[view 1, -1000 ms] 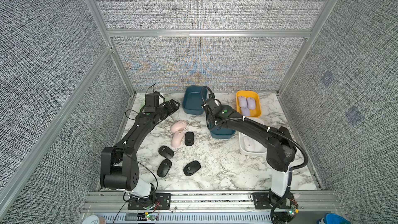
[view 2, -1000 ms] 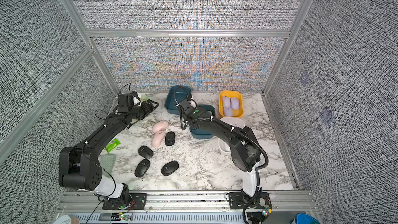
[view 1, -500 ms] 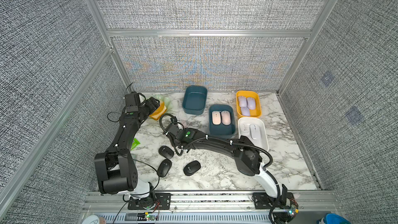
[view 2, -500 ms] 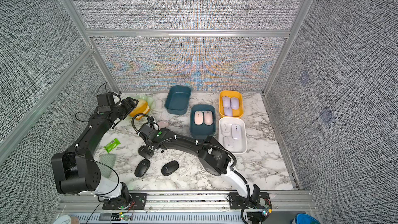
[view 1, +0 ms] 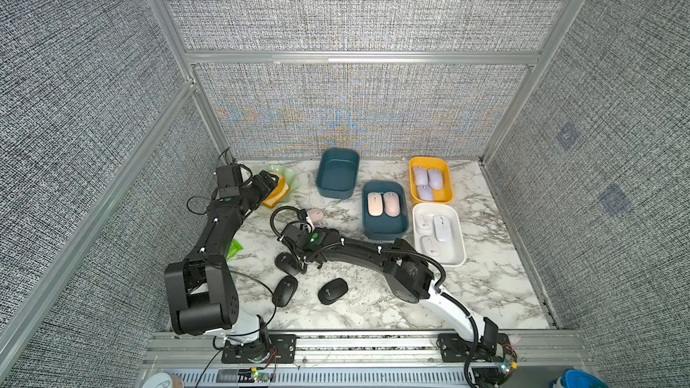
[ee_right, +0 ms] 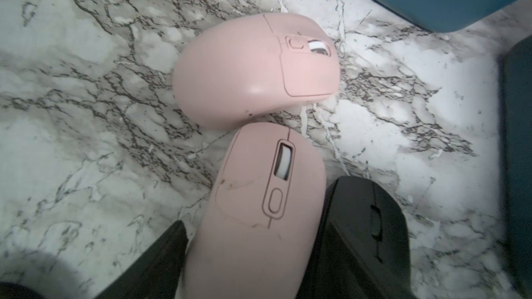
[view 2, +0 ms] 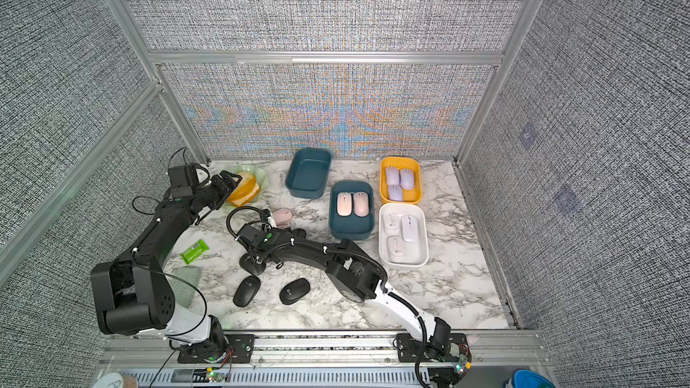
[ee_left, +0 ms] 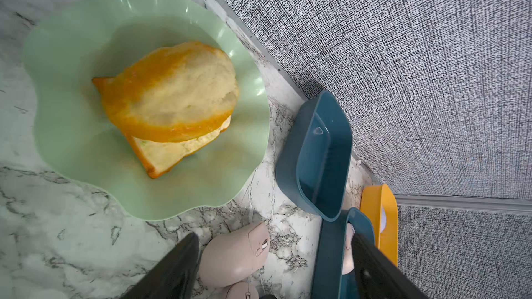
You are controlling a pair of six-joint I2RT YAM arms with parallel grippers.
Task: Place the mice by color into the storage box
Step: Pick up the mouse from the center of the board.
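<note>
– Between the jaws of the right gripper (ee_right: 266, 237), what lies there?

– One pink mouse (ee_right: 259, 211), flat on the surface (ee_right: 86, 81); the jaws stand apart astride it and are not closed on it; its nose touches a second pink mouse (ee_right: 253, 67); a black mouse (ee_right: 371, 225) lies tight along its flank.

– How far along is the sorting?

– Take the back wall as twelve; at two o'clock three lilac mice (view 1: 425, 192) sit in the yellow box (view 1: 429, 160); at three o'clock three white mice (view 1: 441, 223) sit in the white box (view 1: 453, 253); nearer the middle, two boxed pink mice (view 1: 374, 204) lie in the teal box (view 1: 384, 231). I judge eight of fourteen sorted; two pink and four black are left; three black mice (view 1: 285, 291) lie loose at seven o'clock; the empty teal box (view 1: 338, 175) at twelve would suit them.

– Is there room to move?

– It is tight at the pick; the black neighbour leaves the jaw on that side little gap, so closing may nudge it. Toward three o'clock the way to the teal box is short, but its wall must be cleared; its six o'clock half is bare. The left gripper (view 1: 272, 182), jaws apart and holding nothing, hangs at ten o'clock by the green plate (view 1: 292, 178) with its bread (view 1: 278, 192); it is well apart from that path.
</note>
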